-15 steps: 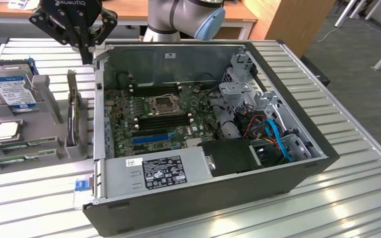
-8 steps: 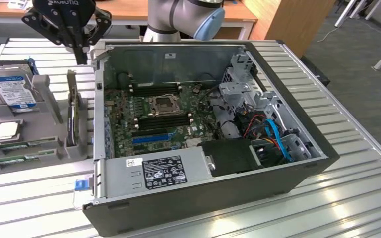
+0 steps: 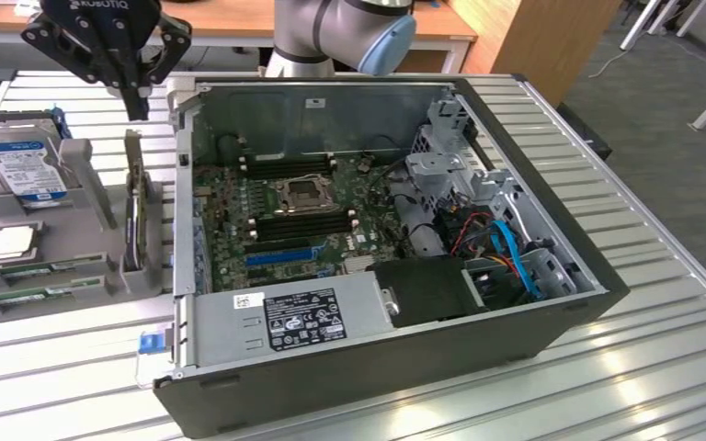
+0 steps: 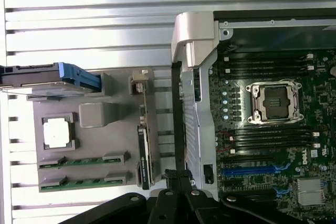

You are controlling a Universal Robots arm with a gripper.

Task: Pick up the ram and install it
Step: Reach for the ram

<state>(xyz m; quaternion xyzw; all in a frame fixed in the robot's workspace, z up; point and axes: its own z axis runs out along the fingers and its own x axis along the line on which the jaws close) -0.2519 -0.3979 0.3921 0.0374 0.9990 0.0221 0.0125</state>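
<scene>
I am looking down on a slatted metal table (image 3: 647, 349) that is carrying an open computer case (image 3: 390, 386), lying on its side. Inside it, the green motherboard (image 3: 291, 193) is facing up, with its dark memory slots (image 3: 286, 165) sitting on either side of the bare processor socket (image 3: 301, 194). A grey power supply (image 3: 291, 317) is sitting along the case's near edge.

At the exterior view's left, just beside the case, a grey holder (image 3: 52, 248) is resting on the table. A hard drive (image 3: 22, 165) is leaning in its far end, and a dark expansion card (image 3: 132, 216) is standing on edge along the side nearest the case.

The gripper (image 3: 139, 106) is hanging above the far end of that card, close to the case's corner. Its fingers are pressing tip to tip and are carrying nothing.

A square processor chip (image 3: 12, 241) is lying flat in the holder's middle. The ram (image 3: 47, 269) is standing on edge in a groove at the holder's near end, well apart from the gripper. A second green stick (image 3: 22, 296) is standing just beside it in the outer groove. The two are looking alike to me, so I cannot tell for sure which is the one to be handled.
</scene>
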